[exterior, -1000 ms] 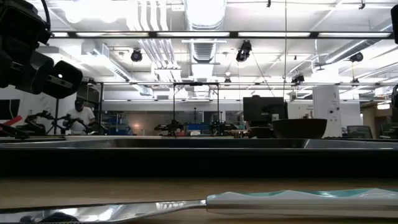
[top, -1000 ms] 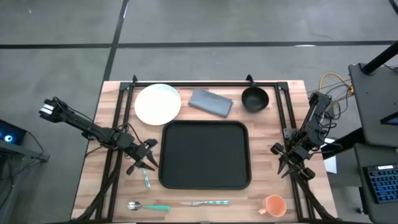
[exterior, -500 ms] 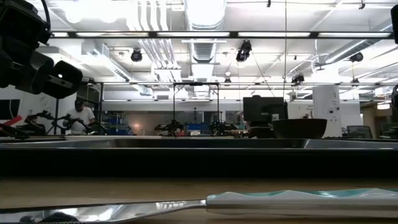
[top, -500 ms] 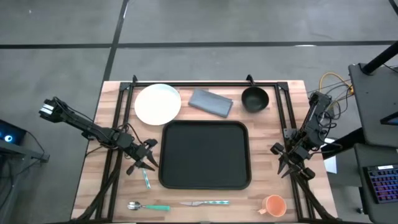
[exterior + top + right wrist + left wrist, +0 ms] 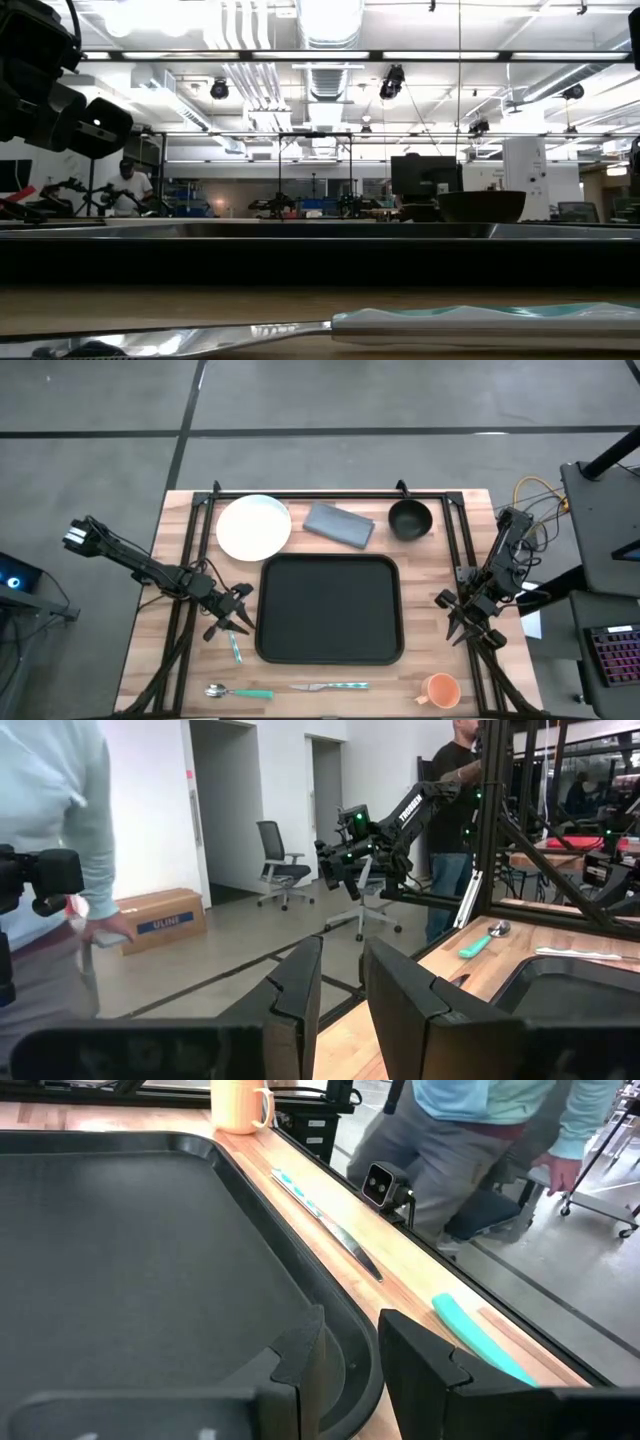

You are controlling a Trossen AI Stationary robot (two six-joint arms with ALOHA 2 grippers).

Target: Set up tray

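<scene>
Nothing sits on the tray (image 5: 330, 610) yet, so by the look of things the setting-up has barely begun. It lies flat in the middle of the desk (image 5: 140, 650), bare across its whole surface. Everything that might go on it lies around it on the wood: a white plate (image 5: 253, 527), a folded grey napkin (image 5: 338, 525) and a dark bowl (image 5: 409, 519) along the far edge, a spoon (image 5: 238, 691) and a knife (image 5: 330, 686) along the near edge, an orange cup (image 5: 440, 688) at the near right corner, and another teal-handled utensil (image 5: 236, 649) just beside the tray's left rim.

The left claw (image 5: 238, 622) hovers well above the table at that left rim, over the teal-handled utensil; its wrist view shows the fingers (image 5: 300, 1355) set narrowly apart with nothing between them, the tray's rim showing in the gap. The right claw (image 5: 468, 632) waits off the tray's right side near the desk's edge, fingers (image 5: 300, 980) likewise a narrow gap apart and empty.

Judging from this layout, every item is left to place, and the utensil under the left claw looks like the likeliest first pick
</scene>
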